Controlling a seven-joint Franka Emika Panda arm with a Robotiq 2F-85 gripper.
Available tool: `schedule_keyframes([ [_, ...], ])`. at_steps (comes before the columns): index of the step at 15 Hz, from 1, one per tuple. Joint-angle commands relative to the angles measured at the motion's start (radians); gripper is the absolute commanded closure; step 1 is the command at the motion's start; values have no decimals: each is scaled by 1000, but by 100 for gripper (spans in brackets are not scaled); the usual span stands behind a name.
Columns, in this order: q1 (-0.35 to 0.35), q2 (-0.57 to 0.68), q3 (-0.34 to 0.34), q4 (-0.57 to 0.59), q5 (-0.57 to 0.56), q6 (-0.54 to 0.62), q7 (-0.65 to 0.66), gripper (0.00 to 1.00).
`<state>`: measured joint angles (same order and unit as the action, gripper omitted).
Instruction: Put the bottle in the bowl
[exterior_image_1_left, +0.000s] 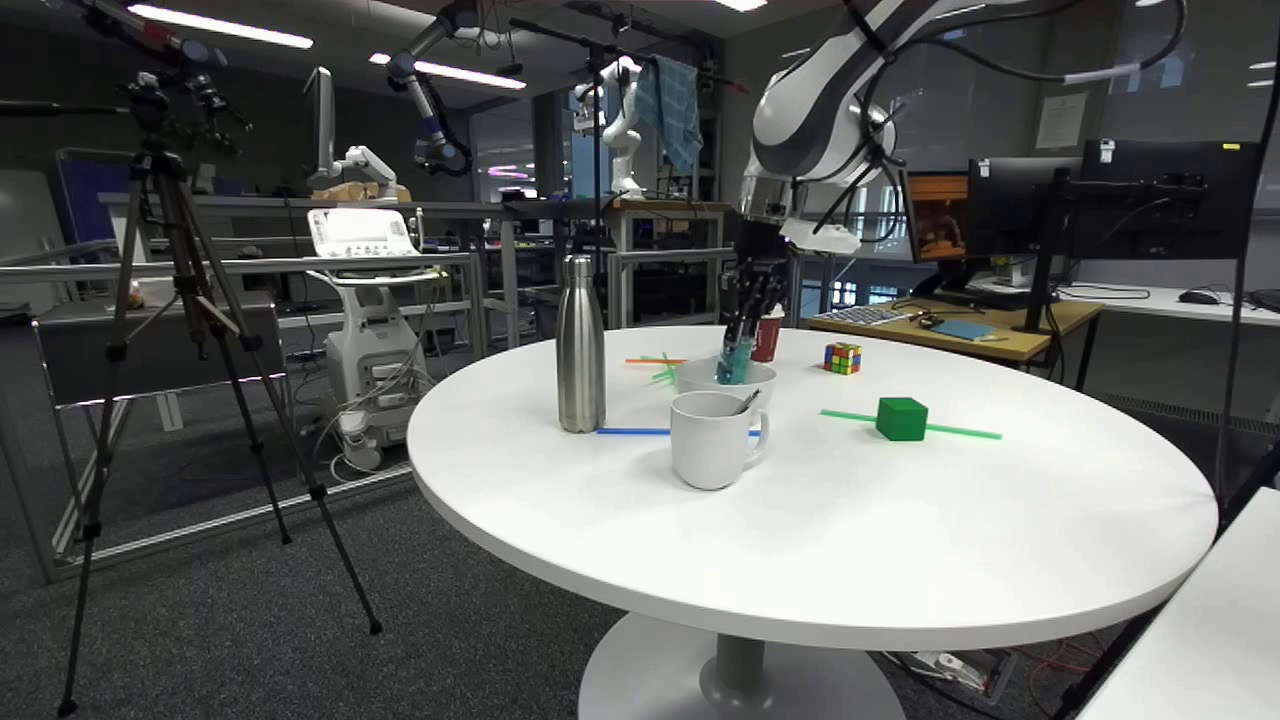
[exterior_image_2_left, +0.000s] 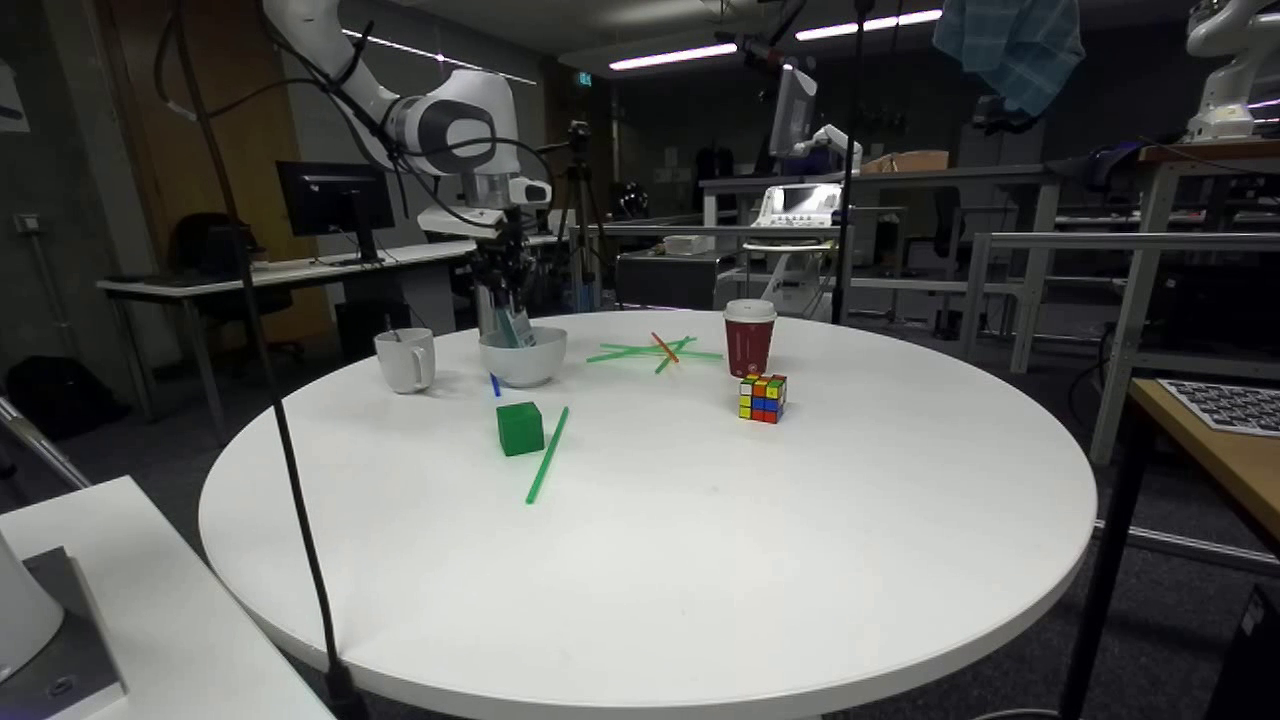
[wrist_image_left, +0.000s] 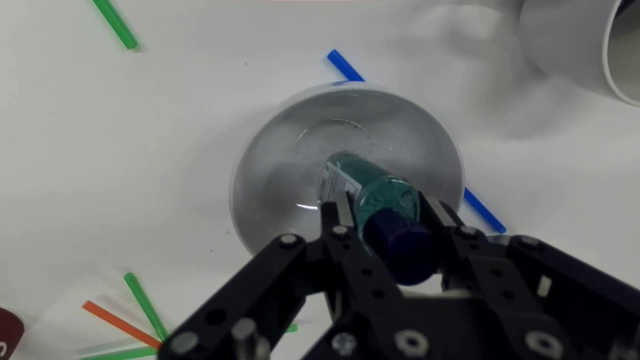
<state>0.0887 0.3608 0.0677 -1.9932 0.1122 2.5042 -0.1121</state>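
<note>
Lowering gently seems best: the bottle (wrist_image_left: 384, 200), pinched in the fingers (wrist_image_left: 345, 210), may not touch the bowl (exterior_image_2_left: 525, 364) yet.

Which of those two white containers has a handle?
The mug with something dark sticking out; the wider bowl, where the fingers hold the bottle, shows none.

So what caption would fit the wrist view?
A gripper holds a dark-capped teal bottle, its base inside a white bowl.

Both exterior views look across the table (exterior_image_2_left: 700, 560) from slightly above, each beyond its near edge, sharing the bowl (exterior_image_2_left: 526, 366) on the far side; the wrist view faces down, close above it.
</note>
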Motion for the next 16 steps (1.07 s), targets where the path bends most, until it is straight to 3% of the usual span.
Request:
schedule_keyframes([
  [1, -12, 20, 6, 33, -20, -16, 17, 89],
  [14, -12, 45, 4, 34, -21, -24, 23, 89],
  [15, -12, 45, 4, 34, -21, -25, 23, 75],
  [16, -11, 46, 3, 34, -22, -24, 25, 39],
])
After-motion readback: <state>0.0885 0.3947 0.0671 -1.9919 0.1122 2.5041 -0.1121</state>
